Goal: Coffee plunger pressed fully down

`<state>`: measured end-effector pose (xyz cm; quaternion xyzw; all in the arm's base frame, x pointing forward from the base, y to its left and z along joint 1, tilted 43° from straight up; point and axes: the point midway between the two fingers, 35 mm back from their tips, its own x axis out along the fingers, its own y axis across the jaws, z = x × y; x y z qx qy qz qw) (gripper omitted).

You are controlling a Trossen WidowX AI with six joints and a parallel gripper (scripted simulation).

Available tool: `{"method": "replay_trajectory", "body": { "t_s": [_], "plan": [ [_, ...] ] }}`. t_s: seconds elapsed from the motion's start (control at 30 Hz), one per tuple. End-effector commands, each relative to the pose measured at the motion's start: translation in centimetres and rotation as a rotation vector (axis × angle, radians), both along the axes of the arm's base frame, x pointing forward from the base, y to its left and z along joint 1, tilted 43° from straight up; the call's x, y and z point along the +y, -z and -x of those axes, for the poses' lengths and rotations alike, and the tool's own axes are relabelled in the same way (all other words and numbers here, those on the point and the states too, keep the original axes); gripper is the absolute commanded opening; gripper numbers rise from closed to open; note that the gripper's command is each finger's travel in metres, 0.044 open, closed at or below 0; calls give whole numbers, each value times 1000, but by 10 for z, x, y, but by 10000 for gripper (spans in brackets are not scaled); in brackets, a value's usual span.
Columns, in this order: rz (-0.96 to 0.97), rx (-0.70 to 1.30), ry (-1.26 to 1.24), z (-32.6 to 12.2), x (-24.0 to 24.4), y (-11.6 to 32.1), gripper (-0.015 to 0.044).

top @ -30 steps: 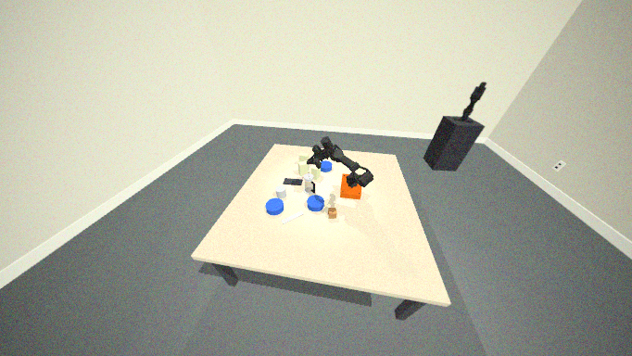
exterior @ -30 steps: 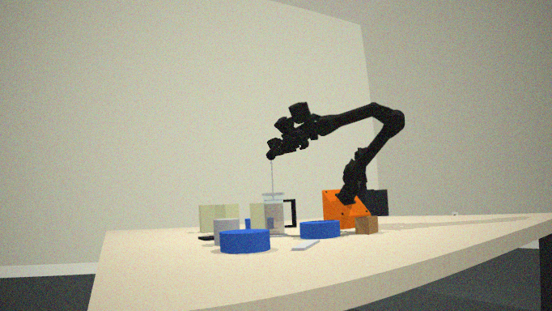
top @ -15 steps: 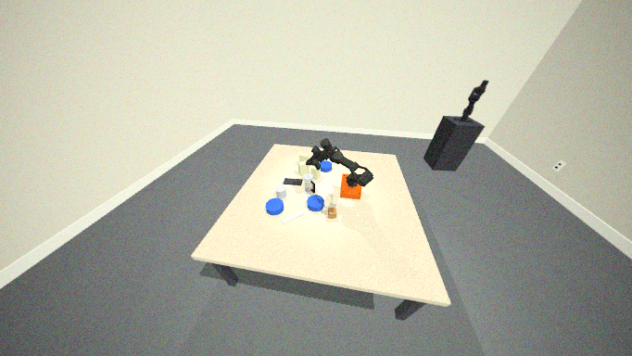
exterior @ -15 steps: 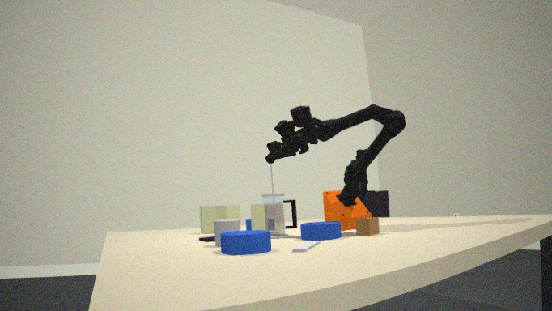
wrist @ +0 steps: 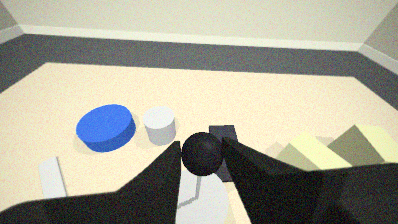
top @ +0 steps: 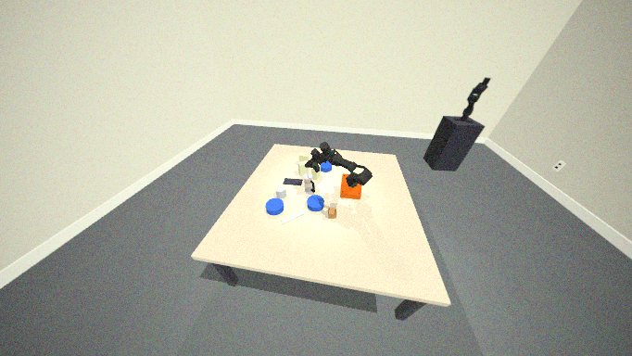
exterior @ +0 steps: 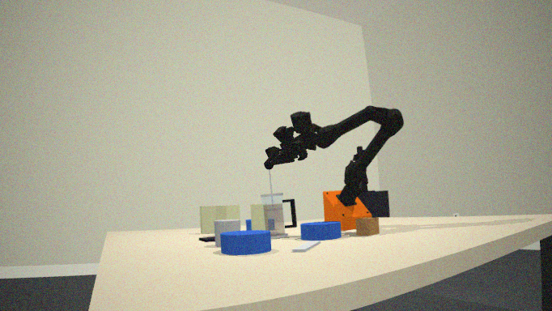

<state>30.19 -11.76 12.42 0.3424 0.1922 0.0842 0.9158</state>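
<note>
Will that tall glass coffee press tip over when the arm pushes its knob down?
Possibly. The coffee press looks narrow and tall, with its rod only partly pushed down, so an off-centre push might tilt it. The jaws grip the round knob, which may slip.

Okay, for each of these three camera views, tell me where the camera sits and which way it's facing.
Top: high in the room, looking down at the table; whole arm shows.
Exterior: low beside the table edge, looking across at the coffee press; arm in side profile.
Wrist: on the arm, looking down past the hand, shut on the plunger knob; only fingers show.
Shared: wrist and exterior both show the blue disc and grey cylinder.
</note>
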Motion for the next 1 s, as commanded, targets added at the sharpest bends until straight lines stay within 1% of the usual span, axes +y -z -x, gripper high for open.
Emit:
{"method": "replay_trajectory", "body": {
  "t_s": [0.0, 0.97],
  "plan": [
    [-17, 35, -9, 0, 11, 18, 122],
    [-25, 23, -5, -12, 43, 48, 122]
  ]
}}
